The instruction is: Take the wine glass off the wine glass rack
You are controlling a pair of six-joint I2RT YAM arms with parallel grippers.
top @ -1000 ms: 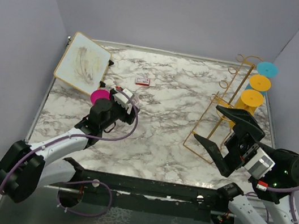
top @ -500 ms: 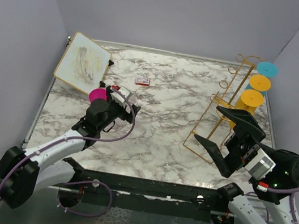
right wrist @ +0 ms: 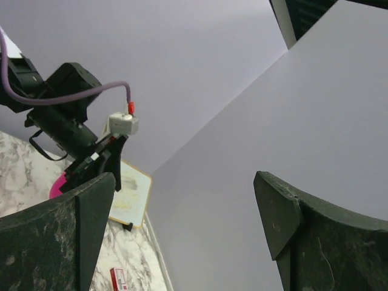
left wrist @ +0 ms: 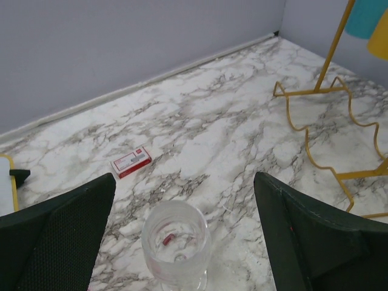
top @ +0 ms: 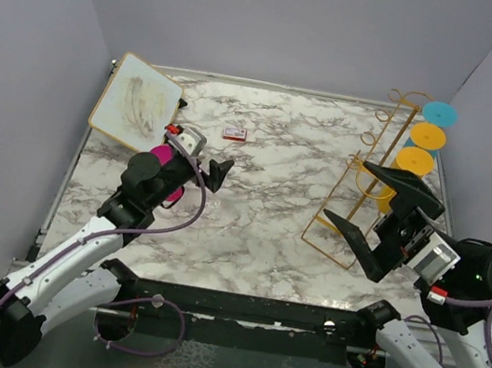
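Observation:
A clear wine glass (left wrist: pixel 177 245) stands upright on the marble table, partly hidden under my left arm in the top view. My left gripper (top: pixel 197 181) (left wrist: pixel 185 180) is open, its fingers wide on either side of the glass and not touching it. The gold wire wine glass rack (top: pixel 360 180) (left wrist: pixel 315 127) stands at the right and carries three glasses with one cyan (top: pixel 439 112) and two yellow (top: pixel 414 160) feet. My right gripper (top: pixel 376 210) (right wrist: pixel 185 182) is open and empty, raised beside the rack's near end.
A framed white board (top: pixel 137 102) leans at the back left. A small red and white box (top: pixel 234 133) (left wrist: pixel 131 162) lies on the marble behind the glass. Grey walls close in the table on three sides.
My left arm has lifted almost straight up from the clear glass, and the glass stays standing. My right gripper has risen slightly beside the rack.

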